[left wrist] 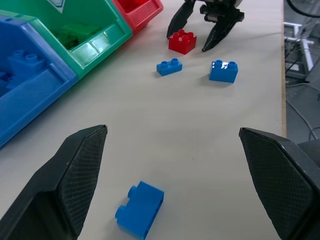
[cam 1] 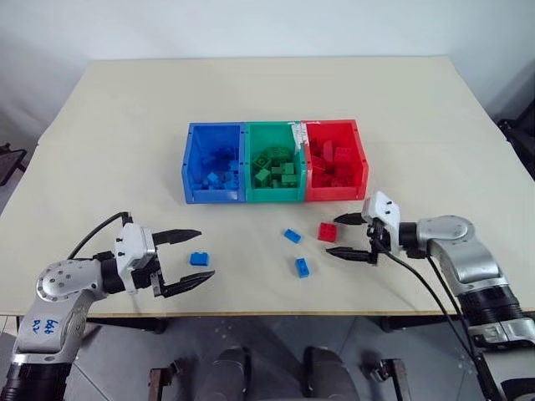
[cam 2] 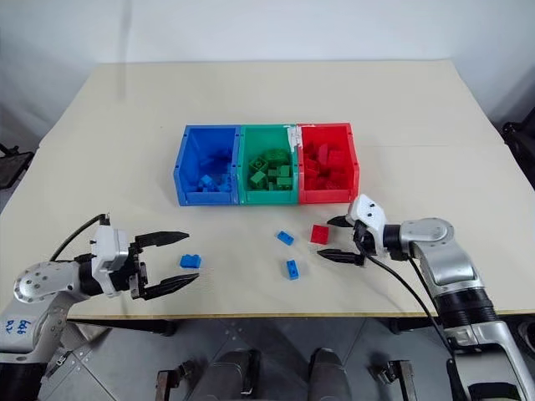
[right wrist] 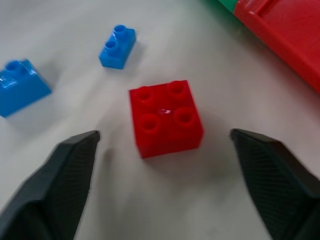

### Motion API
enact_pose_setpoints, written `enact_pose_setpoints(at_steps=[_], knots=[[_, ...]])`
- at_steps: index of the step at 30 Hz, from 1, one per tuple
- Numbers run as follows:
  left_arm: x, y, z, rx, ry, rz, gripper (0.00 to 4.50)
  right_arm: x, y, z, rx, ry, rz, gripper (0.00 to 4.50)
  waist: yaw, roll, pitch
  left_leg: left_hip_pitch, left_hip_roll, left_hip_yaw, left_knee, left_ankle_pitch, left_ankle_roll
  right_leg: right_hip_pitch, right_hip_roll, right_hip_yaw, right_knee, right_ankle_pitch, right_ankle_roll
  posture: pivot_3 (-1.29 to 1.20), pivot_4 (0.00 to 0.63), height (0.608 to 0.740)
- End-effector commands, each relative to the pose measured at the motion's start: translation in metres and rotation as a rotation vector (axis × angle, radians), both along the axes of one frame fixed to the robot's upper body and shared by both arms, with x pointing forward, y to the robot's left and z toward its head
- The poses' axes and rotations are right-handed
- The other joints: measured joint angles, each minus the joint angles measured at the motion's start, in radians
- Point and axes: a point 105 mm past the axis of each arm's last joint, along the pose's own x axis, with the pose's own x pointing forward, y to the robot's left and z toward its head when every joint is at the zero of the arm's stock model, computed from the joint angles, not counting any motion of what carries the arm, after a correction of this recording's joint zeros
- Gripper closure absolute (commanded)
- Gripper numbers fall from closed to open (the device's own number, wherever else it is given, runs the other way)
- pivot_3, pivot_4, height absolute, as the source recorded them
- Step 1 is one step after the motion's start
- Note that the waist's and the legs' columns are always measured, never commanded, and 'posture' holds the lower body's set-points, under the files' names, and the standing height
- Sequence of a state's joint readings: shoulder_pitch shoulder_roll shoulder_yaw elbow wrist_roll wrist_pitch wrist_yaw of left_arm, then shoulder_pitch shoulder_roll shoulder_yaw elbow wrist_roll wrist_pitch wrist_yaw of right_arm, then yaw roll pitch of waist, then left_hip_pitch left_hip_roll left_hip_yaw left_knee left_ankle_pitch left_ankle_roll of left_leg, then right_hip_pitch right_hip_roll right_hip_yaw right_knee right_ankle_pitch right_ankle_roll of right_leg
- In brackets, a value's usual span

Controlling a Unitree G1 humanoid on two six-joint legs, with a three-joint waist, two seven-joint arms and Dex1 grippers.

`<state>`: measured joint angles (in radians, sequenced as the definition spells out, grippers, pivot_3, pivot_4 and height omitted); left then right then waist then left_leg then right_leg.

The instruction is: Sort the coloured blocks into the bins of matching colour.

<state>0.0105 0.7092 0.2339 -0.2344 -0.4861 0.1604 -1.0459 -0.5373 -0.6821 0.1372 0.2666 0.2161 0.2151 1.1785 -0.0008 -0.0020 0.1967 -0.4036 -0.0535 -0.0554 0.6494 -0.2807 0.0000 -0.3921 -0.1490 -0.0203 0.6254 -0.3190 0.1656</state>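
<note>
Right gripper (cam 1: 351, 236) open and empty, red brick (right wrist: 166, 117) just ahead between its fingers.
Brick looks light, rigid, smooth-sided: pinch two flat opposite sides. Left gripper (cam 1: 188, 260) wide open, empty, blue brick (left wrist: 139, 209) between its fingers.

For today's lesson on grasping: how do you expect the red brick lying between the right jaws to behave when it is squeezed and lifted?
The red brick looks like rigid moulded plastic, so it probably won't deform. It is small beside the red bin, so likely light. Its glossy sides may slip under an off-centre squeeze. It sits flat and square, so it should slide rather than roll.
</note>
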Motion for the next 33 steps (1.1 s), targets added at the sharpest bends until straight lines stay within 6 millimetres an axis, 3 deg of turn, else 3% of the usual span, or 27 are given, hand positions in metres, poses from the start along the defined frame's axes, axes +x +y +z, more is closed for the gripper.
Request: enact_pose_setpoints(at_steps=[1,6,7,13,17,21,25,29,33], knots=[[-0.005,-0.003,0.014,-0.010,-0.078,0.009,0.00,0.004,0.002,-0.003,-0.005,-0.017,0.012,1.25,-0.001,0.000,0.000,0.000,0.000,0.000,0.000,0.000,0.000,0.000,0.000,0.000,0.000,0.000,0.000,0.00,0.150,0.740],[-0.007,-0.007,0.014,-0.024,-0.081,0.007,0.00,0.005,0.007,0.002,0.028,-0.035,0.029,2.98,-0.003,0.000,0.000,0.000,0.000,0.000,0.000,0.000,0.000,0.000,0.001,0.000,0.000,0.000,0.000,0.00,0.150,0.740],[-0.007,-0.007,0.014,-0.025,-0.080,0.006,0.00,0.005,0.007,0.002,0.031,-0.037,0.030,3.11,-0.003,0.000,0.000,0.000,0.000,0.000,0.000,0.000,0.000,0.000,0.001,0.000,0.000,0.000,0.000,0.00,0.150,0.740],[-0.002,-0.007,0.019,-0.071,-0.095,0.042,0.00,0.006,0.008,0.026,0.151,-0.075,-0.008,3.11,-0.001,0.000,0.000,0.000,0.000,0.000,0.000,0.000,0.000,0.000,0.000,0.000,0.000,0.000,0.000,0.00,0.150,0.740],[0.007,0.006,0.036,-0.189,-0.149,0.195,0.00,0.018,0.004,0.073,0.353,-0.128,-0.136,3.11,-0.001,0.000,0.000,0.000,0.001,0.000,0.000,0.000,0.000,-0.001,0.001,0.000,0.001,0.000,0.000,0.00,0.150,0.740],[0.006,0.010,0.039,-0.225,-0.154,0.251,0.00,0.044,-0.003,0.102,0.413,-0.226,-0.299,3.11,-0.004,0.000,0.000,0.000,0.002,0.000,0.000,0.000,-0.001,-0.001,0.001,0.000,0.001,0.000,0.000,0.00,0.150,0.740],[0.006,0.008,0.037,-0.217,-0.146,0.247,0.00,0.069,-0.005,0.110,0.401,-0.261,-0.428,3.11,-0.004,0.000,0.000,0.000,0.000,0.001,-0.001,0.000,-0.001,-0.002,0.001,0.000,0.001,0.000,0.000,0.00,0.150,0.740],[0.007,0.006,0.037,-0.200,-0.148,0.237,0.00,0.080,0.002,0.116,0.406,-0.286,-0.438,1.74,-0.002,0.000,0.000,0.000,-0.002,0.001,-0.001,0.000,-0.001,-0.002,0.001,0.000,0.001,0.000,0.000,0.00,0.150,0.740],[0.008,0.006,0.036,-0.184,-0.147,0.229,0.00,0.074,-0.001,0.121,0.395,-0.325,-0.398,0.35,-0.004,0.000,0.000,0.000,-0.002,0.001,-0.001,0.000,-0.001,-0.002,0.001,0.000,0.001,0.000,0.000,0.00,0.150,0.740]])
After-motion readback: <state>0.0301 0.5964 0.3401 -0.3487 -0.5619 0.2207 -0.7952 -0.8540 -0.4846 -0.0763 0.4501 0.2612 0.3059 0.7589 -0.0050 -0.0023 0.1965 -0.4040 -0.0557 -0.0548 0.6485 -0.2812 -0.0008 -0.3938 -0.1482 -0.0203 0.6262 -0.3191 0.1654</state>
